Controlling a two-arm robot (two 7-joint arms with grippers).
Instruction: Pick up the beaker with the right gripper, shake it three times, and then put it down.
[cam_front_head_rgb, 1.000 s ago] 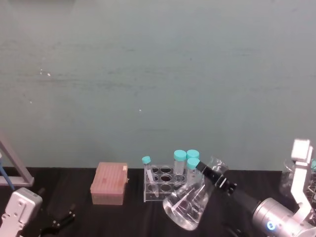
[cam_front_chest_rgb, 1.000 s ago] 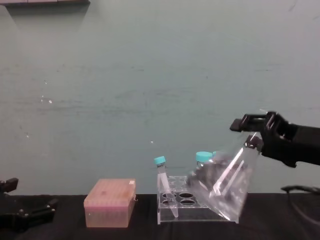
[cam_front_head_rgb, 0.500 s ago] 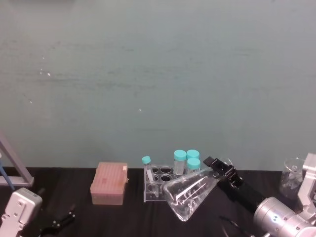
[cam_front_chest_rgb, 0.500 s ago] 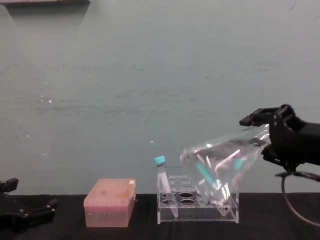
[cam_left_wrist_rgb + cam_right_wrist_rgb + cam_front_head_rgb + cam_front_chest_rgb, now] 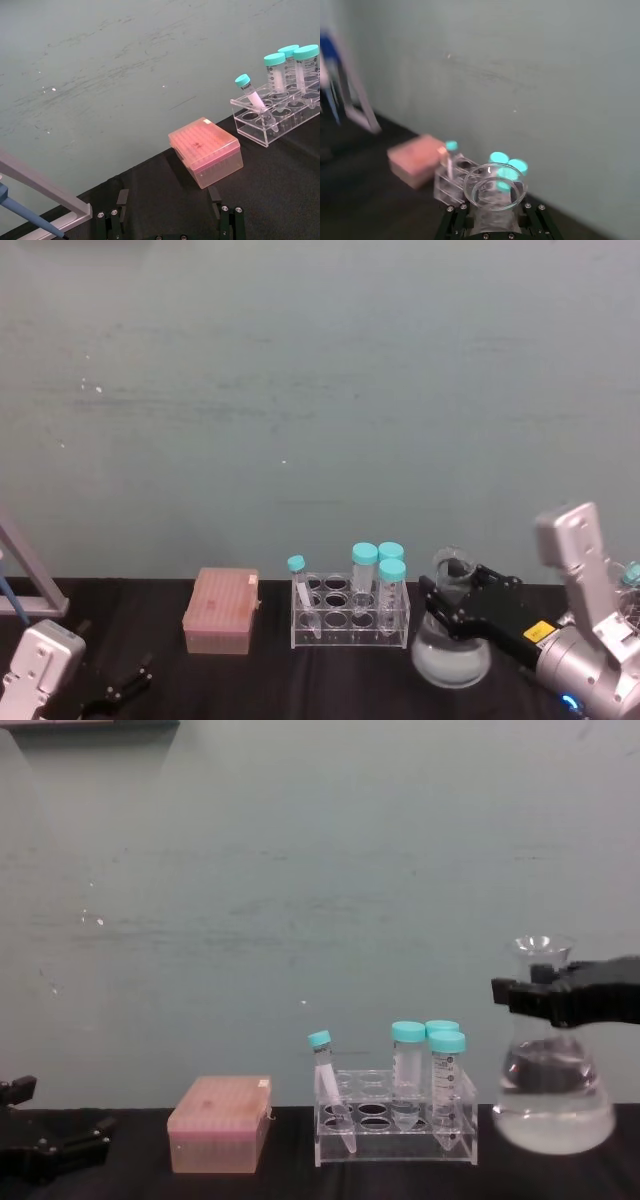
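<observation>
beaker (image 5: 553,1112): clear glossy glass | rack (image 5: 385,1148): clear plastic | box (image 5: 218,1128): pink plastic | table (image 5: 290,1182): matt black

Teal wall, black surface, one pink box, and clear glass.
The wall (image 5: 300,870) is a dull blue-green, marked with faint darker streaks and a few white specks; the surface (image 5: 270,680) is flat black. The beaker (image 5: 553,1105) is colourless glass with clear liquid that reads pale grey, and the right pincer (image 5: 530,998) on it is matte black with a small yellow label (image 5: 537,632) behind, on a silver-grey arm (image 5: 580,570). The left pincer (image 5: 128,685) is black too, its housing (image 5: 40,665) light grey. The rack (image 5: 395,1145) is see-through plastic; its tubes have bright teal caps (image 5: 408,1031) and fine dark printed markings. The box (image 5: 220,1125) is translucent salmon pink. A blue rod (image 5: 30,215) lies beside a pale grey bar (image 5: 40,187).
</observation>
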